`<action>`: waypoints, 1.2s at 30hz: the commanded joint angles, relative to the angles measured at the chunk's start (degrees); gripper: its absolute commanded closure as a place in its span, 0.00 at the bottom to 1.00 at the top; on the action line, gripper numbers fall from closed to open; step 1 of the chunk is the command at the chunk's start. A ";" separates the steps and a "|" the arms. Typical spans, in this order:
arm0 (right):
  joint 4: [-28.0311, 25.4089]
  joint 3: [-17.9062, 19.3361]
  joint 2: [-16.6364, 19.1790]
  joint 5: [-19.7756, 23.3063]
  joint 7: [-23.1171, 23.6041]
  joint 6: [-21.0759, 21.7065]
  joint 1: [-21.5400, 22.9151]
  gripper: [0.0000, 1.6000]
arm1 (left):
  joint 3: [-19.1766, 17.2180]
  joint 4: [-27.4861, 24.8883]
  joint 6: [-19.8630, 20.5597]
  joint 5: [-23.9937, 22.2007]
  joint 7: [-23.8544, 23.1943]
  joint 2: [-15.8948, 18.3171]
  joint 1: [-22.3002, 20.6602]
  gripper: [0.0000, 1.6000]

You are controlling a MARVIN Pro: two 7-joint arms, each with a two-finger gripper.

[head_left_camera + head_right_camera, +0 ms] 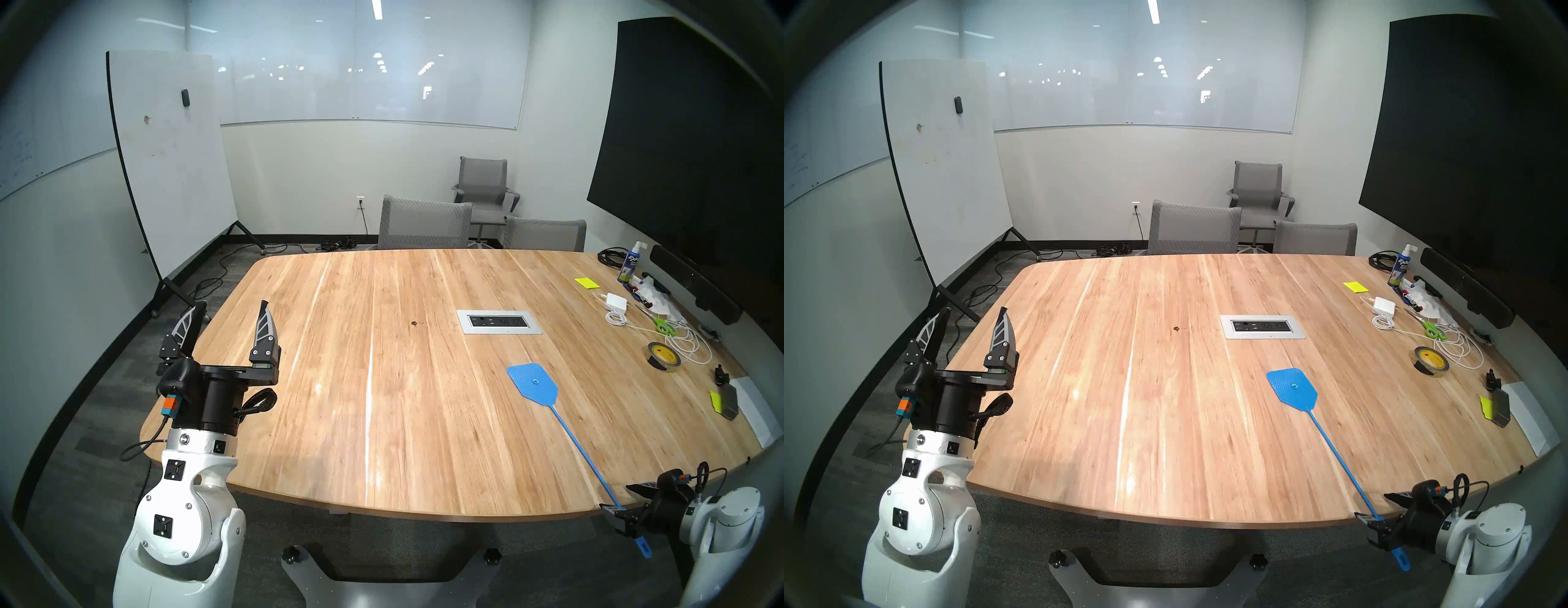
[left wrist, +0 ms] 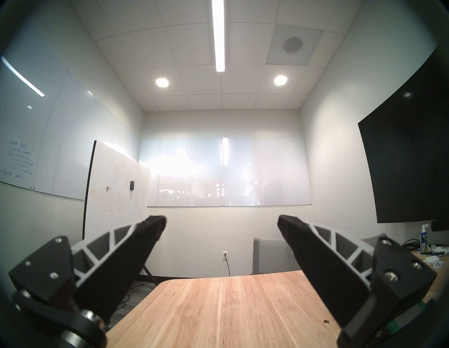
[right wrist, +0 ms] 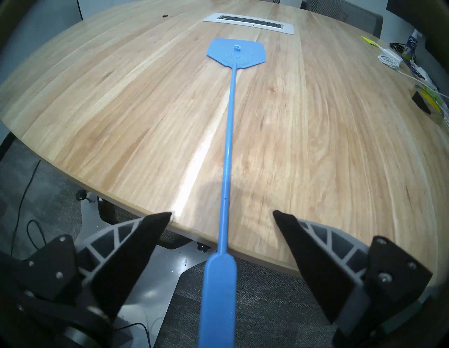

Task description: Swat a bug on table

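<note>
The table (image 1: 382, 403) is seen nearly whole; its right edge is in view. The swatter (image 3: 229, 136) is laid flat w/ its head near the outlet panel (image 1: 499, 321), handle end sticking out past the near edge. The right gripper (image 3: 222, 213) is spread wide around the handle, neither finger touching it. The left gripper (image 2: 222, 220) is raised, wide apart, nothing held. The bug (image 1: 413, 324) is seen mid-table, left of the panel, as dark crumbs; detail can't be made out.
</note>
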 commanded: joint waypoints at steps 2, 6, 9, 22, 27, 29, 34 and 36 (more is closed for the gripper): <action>-1.75 0.45 -0.22 0.43 0.43 0.22 -0.16 0.00 | 0.08 -1.21 -0.07 0.02 -0.05 0.01 0.13 0.00; -2.11 0.85 -0.45 0.77 0.55 0.16 0.12 0.00 | 0.08 -1.21 -0.08 0.02 -0.05 0.01 0.13 0.00; -2.28 1.03 -0.51 0.83 0.72 0.28 0.26 0.00 | 0.08 -1.21 -0.08 0.02 -0.05 0.01 0.13 0.00; -2.44 1.39 -1.19 0.53 0.39 -0.34 0.59 0.00 | 0.08 -1.21 -0.07 0.02 -0.05 0.01 0.13 0.00; -2.45 1.42 -1.26 0.47 0.42 -0.40 0.64 0.00 | 0.08 -1.22 -0.07 0.02 -0.05 0.01 0.13 0.00; -2.45 1.44 -1.28 0.45 0.44 -0.42 0.66 0.00 | 0.08 -1.22 -0.07 0.02 -0.05 0.01 0.13 0.00; -2.45 1.47 -1.32 0.40 0.48 -0.45 0.70 0.00 | 0.08 -1.22 -0.07 0.02 -0.05 0.01 0.13 0.00; -2.45 1.47 -1.34 0.38 0.49 -0.46 0.71 0.00 | 0.08 -1.22 -0.07 0.02 -0.05 0.01 0.13 0.00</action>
